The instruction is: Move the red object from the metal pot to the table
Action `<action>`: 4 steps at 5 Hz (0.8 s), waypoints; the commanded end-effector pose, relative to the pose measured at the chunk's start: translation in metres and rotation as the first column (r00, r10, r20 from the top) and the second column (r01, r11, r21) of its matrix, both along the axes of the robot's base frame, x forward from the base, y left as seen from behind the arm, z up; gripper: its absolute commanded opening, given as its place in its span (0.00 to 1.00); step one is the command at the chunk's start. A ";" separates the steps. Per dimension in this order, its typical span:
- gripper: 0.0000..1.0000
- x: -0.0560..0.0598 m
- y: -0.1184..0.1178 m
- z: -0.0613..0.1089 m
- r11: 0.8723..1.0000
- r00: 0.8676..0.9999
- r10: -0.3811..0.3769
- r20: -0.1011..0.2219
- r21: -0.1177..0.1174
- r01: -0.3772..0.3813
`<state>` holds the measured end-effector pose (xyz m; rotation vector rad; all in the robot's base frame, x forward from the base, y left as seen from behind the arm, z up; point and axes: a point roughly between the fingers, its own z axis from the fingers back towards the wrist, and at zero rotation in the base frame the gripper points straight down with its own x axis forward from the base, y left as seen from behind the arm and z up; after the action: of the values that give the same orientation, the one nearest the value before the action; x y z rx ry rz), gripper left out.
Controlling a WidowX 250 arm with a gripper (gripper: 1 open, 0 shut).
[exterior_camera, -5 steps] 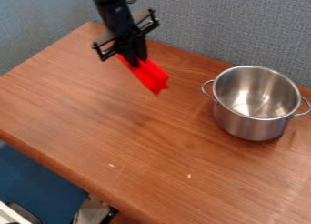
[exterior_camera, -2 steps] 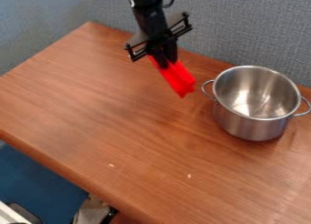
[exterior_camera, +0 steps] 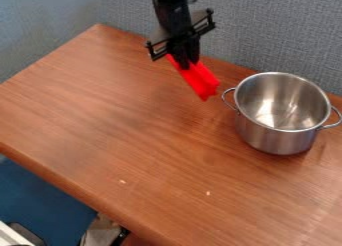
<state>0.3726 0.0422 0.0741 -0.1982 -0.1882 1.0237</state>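
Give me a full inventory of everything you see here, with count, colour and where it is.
Red block: one, bright red, held tilted in the tool, beside the pot
Pot: one, silvery metal, upright on the table's right side, loop handles at its sides
Table: one, reddish-brown wood, across the view
Wall: one, grey, behind the table
Floor patch: one, blue, lower left
Tool: one, black, above the table, closed on the block
Arm: one, black, top centre
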 end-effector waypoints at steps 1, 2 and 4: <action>1.00 -0.004 -0.003 -0.005 1.000 1.000 0.017 0.005 0.019 -0.017; 0.00 0.009 -0.008 0.008 0.999 0.999 0.032 0.005 0.020 -0.032; 0.00 0.040 -0.022 -0.010 0.995 0.997 0.075 -0.029 0.072 -0.072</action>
<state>0.4060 0.0248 0.0472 -0.0887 -0.1541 1.1079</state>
